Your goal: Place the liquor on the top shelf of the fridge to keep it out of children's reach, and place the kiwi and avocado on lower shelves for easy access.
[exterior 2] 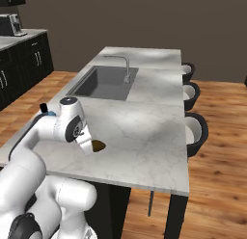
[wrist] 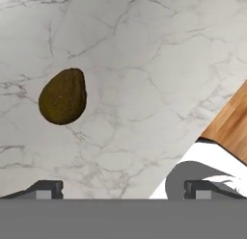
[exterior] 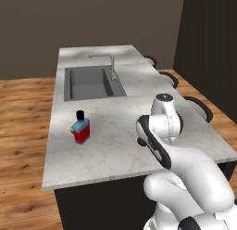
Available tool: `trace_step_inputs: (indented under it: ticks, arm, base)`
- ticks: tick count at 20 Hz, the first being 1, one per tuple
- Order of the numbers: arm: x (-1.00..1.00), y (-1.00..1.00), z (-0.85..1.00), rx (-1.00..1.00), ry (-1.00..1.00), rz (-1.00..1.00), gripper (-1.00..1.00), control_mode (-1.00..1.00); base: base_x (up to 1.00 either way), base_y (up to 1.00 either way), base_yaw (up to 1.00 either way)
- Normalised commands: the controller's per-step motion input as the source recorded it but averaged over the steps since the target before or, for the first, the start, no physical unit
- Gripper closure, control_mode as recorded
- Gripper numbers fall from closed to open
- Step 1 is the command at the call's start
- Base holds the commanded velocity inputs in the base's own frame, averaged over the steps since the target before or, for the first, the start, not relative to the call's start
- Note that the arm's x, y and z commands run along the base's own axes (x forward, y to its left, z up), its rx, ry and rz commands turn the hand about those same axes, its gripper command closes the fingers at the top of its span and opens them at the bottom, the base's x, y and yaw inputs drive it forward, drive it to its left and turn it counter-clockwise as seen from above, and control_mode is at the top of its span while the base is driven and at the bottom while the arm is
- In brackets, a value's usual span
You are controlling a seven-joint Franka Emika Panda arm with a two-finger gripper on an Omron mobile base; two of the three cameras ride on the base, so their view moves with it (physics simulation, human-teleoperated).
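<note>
We see a broad white marble-look surface (exterior: pixel 115 145) with faint grey veins, smooth with a soft sheen. On it, the small olive-brown avocado (wrist: pixel 63 96) looks matt and finely mottled, slightly rough. The squat liquor bottle (exterior: pixel 81 128), red below and light blue above, reads as smooth and plain, its black cap dull. We take the recessed grey sink basin (exterior: pixel 90 83) for matt metal, and the thin bent tap (exterior: pixel 107 62) for brushed metal. The warm brown plank floor (exterior: pixel 23 131) shows wood grain with a low gloss. The white arm shell (exterior: pixel 194 178) looks like glossy plastic with dark matt joints.
</note>
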Motion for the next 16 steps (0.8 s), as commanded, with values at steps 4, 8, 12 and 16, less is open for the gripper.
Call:
trace_step_inputs:
  ticks: [4,8,12,16]
  arm:
    - [0.20,0.00,-0.16,0.00,0.00,0.00,-1.00,-1.00]
    - [0.21,0.00,-0.20,0.00,0.01,0.00,-1.00,-1.00]
    - [0.24,0.00,-0.25,0.00,0.02,0.00,-1.00,-1.00]
    - [0.25,0.00,-0.25,0.00,0.04,0.00,-1.00,-1.00]
  base:
    - [0.00,0.00,0.00]
    - [0.00,0.00,0.00]
    - [0.00,0.00,0.00]
    - [0.00,0.00,0.00]
